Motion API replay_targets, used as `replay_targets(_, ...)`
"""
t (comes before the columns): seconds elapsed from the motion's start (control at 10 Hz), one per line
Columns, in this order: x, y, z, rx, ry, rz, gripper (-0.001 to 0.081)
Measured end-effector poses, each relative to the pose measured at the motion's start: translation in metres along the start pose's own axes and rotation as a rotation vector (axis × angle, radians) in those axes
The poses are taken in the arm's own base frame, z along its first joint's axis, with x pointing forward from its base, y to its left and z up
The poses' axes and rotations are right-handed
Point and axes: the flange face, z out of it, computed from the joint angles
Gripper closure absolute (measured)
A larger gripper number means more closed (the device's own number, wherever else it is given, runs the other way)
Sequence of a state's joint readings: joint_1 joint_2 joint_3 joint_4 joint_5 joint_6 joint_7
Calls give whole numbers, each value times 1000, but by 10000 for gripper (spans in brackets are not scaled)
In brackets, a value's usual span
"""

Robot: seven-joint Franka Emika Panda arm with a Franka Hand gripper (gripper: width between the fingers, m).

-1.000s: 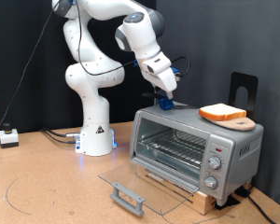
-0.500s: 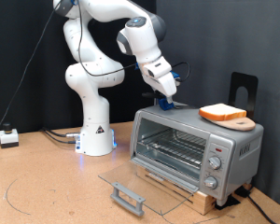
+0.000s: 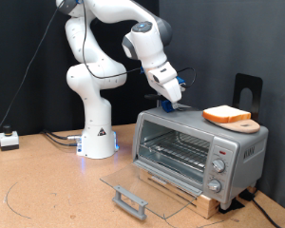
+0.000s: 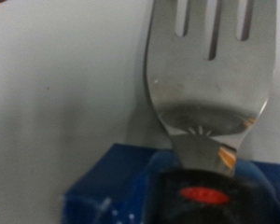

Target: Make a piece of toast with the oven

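The oven [image 3: 195, 147] stands on the table at the exterior view's right, its glass door [image 3: 133, 182] folded down flat with the bar handle [image 3: 130, 201] at the front. The piece of toast [image 3: 225, 114] lies on a round wooden board [image 3: 247, 125] on the oven's roof. My gripper [image 3: 171, 97] hovers just above the roof's left end, left of the toast, open by a black-handled spatula. In the wrist view the slotted metal spatula blade [image 4: 213, 65] reaches out from the black handle [image 4: 112, 187] over a pale grey surface. The rack inside the oven is bare.
The arm's white base [image 3: 97, 138] stands behind and left of the oven. A small white box [image 3: 8, 140] with cables sits at the far left. A black bracket [image 3: 247, 90] rises behind the oven, which rests on a wooden block [image 3: 195, 198].
The gripper has shifted slightly down, over the oven roof. The toast, board and door have not moved.
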State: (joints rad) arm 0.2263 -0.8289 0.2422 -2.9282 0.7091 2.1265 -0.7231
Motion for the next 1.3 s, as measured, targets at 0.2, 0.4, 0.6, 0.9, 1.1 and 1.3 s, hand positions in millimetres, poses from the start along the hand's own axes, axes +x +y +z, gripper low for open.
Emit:
replay_targets(0.2, 2, 1, 4, -3, 4, 6, -4)
replay_targets(0.4, 3, 2, 7, -1, 4, 15, -4)
replay_targets(0.6, 3, 4, 9, -1, 4, 20, 130)
replay_targets(0.9, 4, 4, 8, -1, 9, 20, 391)
replay_targets(1.1, 4, 4, 7, 0, 10, 19, 390)
replay_targets(1.3, 5, 4, 5, 16, 30, 10, 390)
